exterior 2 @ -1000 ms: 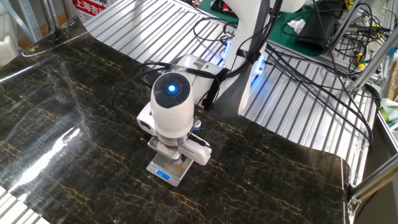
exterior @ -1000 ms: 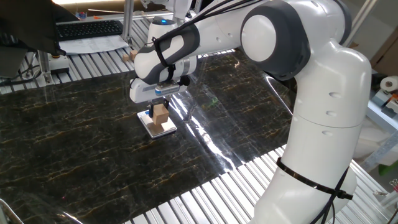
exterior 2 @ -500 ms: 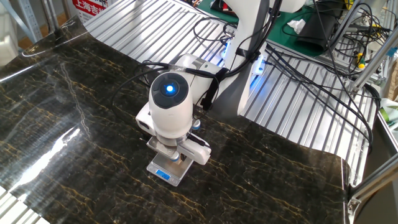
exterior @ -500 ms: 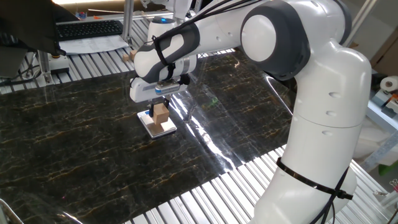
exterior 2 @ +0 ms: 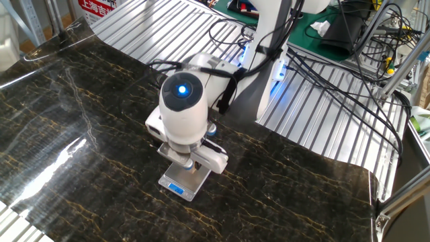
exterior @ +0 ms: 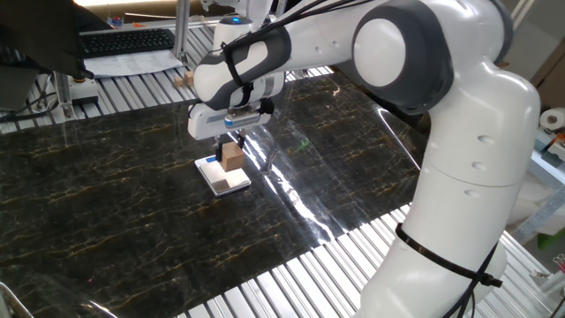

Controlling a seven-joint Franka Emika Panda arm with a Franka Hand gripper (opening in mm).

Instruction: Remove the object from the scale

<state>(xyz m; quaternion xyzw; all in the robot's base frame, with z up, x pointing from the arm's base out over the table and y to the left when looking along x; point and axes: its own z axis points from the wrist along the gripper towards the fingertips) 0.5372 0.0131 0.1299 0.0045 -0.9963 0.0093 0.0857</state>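
The light-brown wooden cube (exterior: 233, 160) hangs between my fingers just above the scale (exterior: 226, 180), a thin white square plate on the dark marble mat. My gripper (exterior: 231, 149) points straight down and is shut on the cube. In the other fixed view the scale (exterior 2: 190, 179) lies bare, with its blue mark at the near edge. There the gripper body (exterior 2: 183, 111) hides the cube and the fingertips.
A small tan block (exterior: 182, 79) sits at the far edge of the mat (exterior: 106, 194). A keyboard (exterior: 128, 41) and papers lie behind it. Ribbed metal tabletop (exterior 2: 168, 27) surrounds the mat. Cables (exterior 2: 322, 74) trail by the arm's base.
My gripper has risen a little with the cube held in it. The cube has come off the scale, which stays in place.
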